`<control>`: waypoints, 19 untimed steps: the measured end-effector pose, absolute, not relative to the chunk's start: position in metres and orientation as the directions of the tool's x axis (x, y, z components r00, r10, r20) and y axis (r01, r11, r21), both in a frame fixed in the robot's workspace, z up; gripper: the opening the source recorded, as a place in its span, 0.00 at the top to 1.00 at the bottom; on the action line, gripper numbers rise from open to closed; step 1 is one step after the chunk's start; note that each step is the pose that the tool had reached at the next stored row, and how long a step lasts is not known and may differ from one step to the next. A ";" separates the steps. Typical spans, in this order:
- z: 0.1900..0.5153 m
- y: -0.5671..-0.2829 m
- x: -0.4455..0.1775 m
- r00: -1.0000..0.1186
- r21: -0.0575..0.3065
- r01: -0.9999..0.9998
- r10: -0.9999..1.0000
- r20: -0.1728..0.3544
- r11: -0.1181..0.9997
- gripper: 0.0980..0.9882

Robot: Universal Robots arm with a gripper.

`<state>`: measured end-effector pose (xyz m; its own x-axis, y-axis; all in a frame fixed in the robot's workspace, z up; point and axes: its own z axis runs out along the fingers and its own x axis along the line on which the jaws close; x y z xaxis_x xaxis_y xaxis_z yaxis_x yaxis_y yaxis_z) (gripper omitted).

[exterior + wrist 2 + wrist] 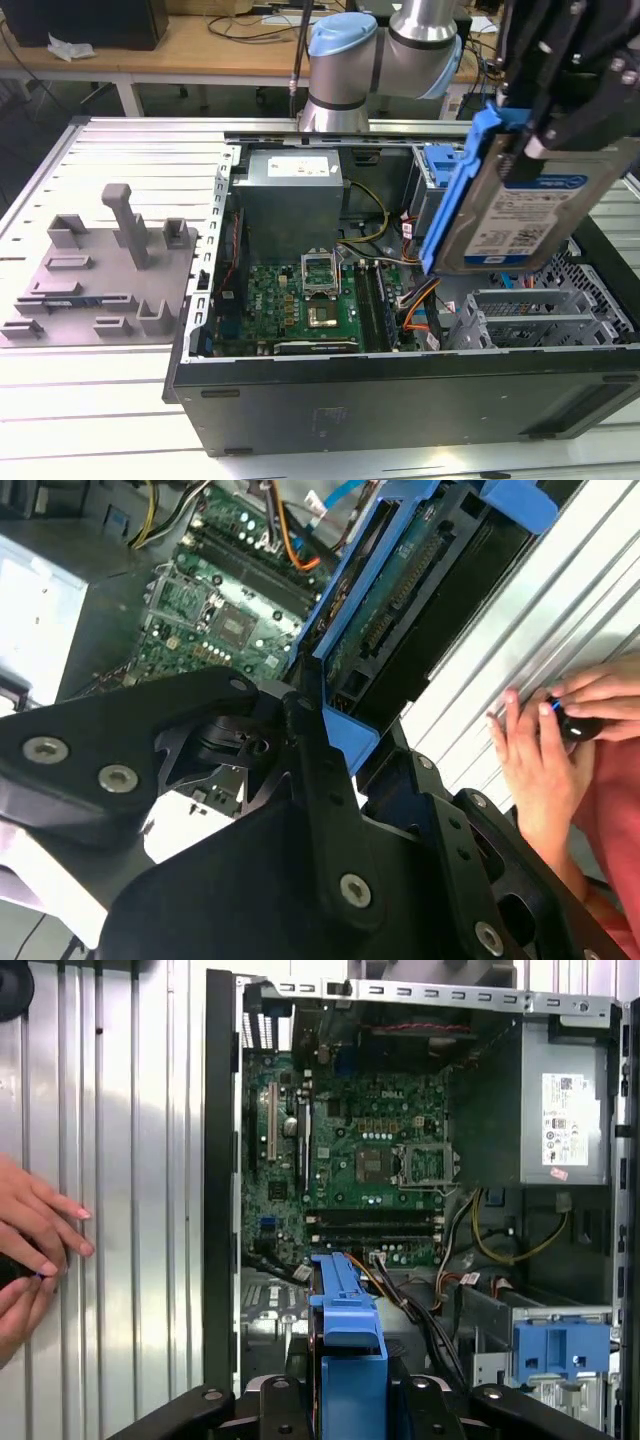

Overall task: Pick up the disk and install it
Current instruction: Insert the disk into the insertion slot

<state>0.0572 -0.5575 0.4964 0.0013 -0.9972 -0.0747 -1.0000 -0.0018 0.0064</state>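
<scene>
Gripper [545, 135] closed on the disk [530, 215], black fingers clamped on its upper end, disk held in the air over the open computer case [400, 390] and touching nothing else. In the exterior view the disk's long axis runs steeply down from the gripper, with the lower end leaning toward the exterior view's left, so it is tilted, neither flat nor fully upright. The white-and-blue label face is turned toward that camera, and the blue rail frame [455, 190] runs along the edge on the exterior view's left. In the first wrist view the blue frame [345, 1340] is seen edge-on between the gripper links, pointing into the case. In the second wrist view the disk's dark underside [400, 590] with its connector row shows, blue frame around it. Below the gripper is the case interior: green motherboard [310, 300], grey power supply [290, 200] further off, orange and yellow cables near the disk's lower end. A blue tab on a metal cage [560, 1345] sits in the case, just beside the held disk and apart from it. The grey fixture plate [100, 270] with upright posts lies on the slatted metal tabletop [90, 400], well apart from the gripper on the far side of the case. A person's hand [540, 750] rests on the tabletop outside the case wall, also visible in the first wrist view [30, 1245], holding a small dark object.
</scene>
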 end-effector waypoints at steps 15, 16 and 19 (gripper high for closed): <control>0.495 -0.564 0.108 0.001 0.006 -1.000 -0.997 -0.075 -0.002 0.70; 0.495 -0.564 0.108 0.001 0.006 -1.000 -0.997 -0.075 -0.002 0.70; 0.495 -0.564 0.108 0.001 0.006 -1.000 -0.997 -0.075 -0.002 0.70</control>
<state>0.1082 -0.5642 0.4947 0.0012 -0.9972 -0.0746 -1.0000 -0.0017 0.0063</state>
